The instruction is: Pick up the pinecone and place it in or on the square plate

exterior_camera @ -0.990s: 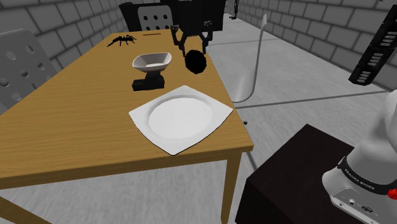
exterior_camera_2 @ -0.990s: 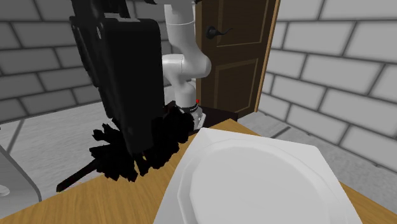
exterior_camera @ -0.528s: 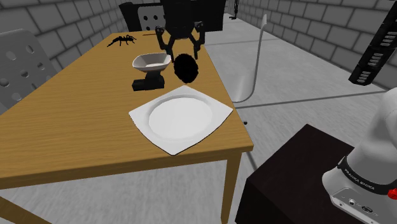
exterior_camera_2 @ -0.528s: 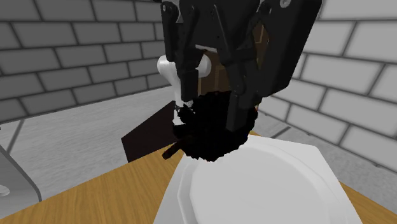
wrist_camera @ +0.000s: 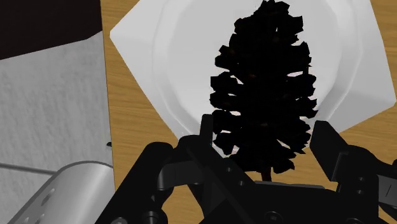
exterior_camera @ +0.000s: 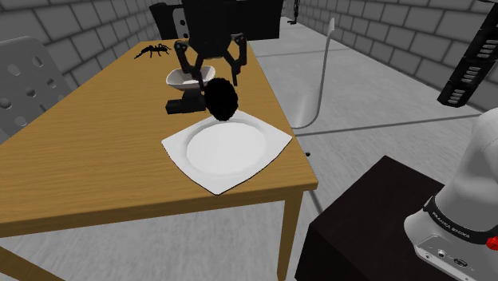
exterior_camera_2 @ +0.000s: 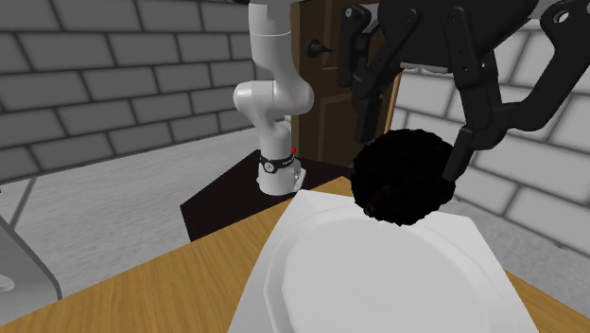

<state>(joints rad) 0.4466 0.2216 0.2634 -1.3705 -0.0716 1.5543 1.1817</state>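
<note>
**Desk lead:** What's nearest to you?

**Operator:** In the shoulder view I have the dark stand (exterior_camera: 371,211) at lower right. Past it is the wooden desk (exterior_camera: 104,160), with the white square plate (exterior_camera: 231,152) lying flat near its front edge.

**Desk lead:** And the pinecone?

**Operator:** I see the black pinecone (exterior_camera: 221,99) over the plate's far corner, just beneath the gripper (exterior_camera: 214,78). In the wrist view the fingers (wrist_camera: 327,143) clasp its lower end from both sides, so it is gripped. It points away from the hand, across the plate's white middle. I can't tell whether it touches the plate.

**Desk lead:** Anything behind it?

**Operator:** Just beyond the plate stands a white bowl on a small black base (exterior_camera: 182,104), partly hidden by the gripper. Farther back, near the desk's far end, I see a black spider (exterior_camera: 152,51). A white chair (exterior_camera: 317,88) stands off the desk's right side in the shoulder view, and a grey chair (exterior_camera: 24,80) is at the left. The second exterior view shows a brown door (exterior_camera_2: 326,95) behind the arm (exterior_camera_2: 274,99).
</note>
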